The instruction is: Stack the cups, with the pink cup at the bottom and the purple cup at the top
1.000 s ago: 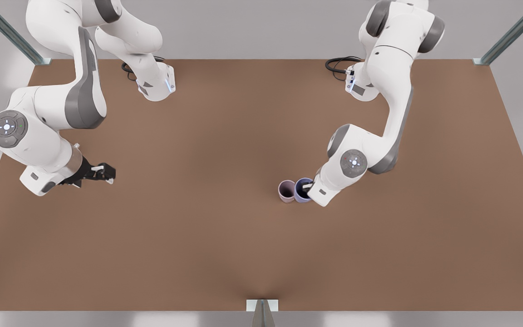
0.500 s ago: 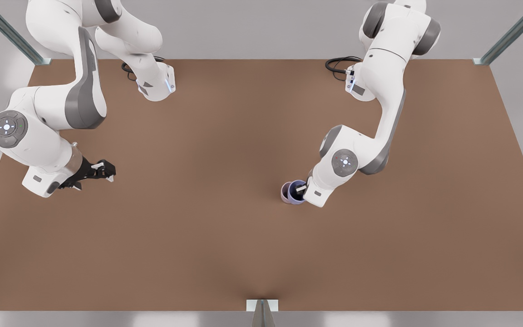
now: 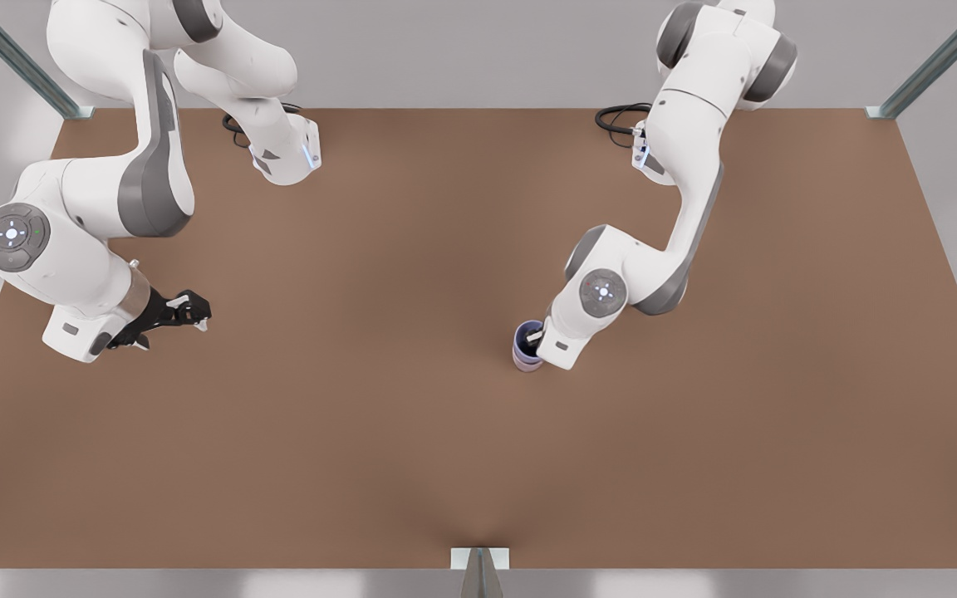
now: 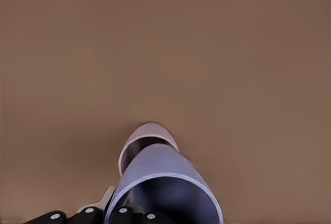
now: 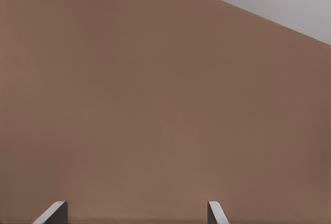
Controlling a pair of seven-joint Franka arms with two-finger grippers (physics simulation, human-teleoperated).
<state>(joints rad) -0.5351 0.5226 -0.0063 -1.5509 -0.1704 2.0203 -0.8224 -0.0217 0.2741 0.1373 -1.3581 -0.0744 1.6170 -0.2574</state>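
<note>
The left gripper, clamping the purple cup, is hovering directly over the pink cup; misalignment could tip it. The right gripper, fingers apart, is waiting well apart from the pink cup.

The purple cup is hiding most of the pink cup. The left gripper is sitting half concealed beneath its own wrist.

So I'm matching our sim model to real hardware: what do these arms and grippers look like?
Both arms are glossy white with grey joint bands and round grey wrist caps bearing small lights. The right gripper is black with pale fingertips; the left gripper shows a pale finger. Black cables coil at each base.
</note>
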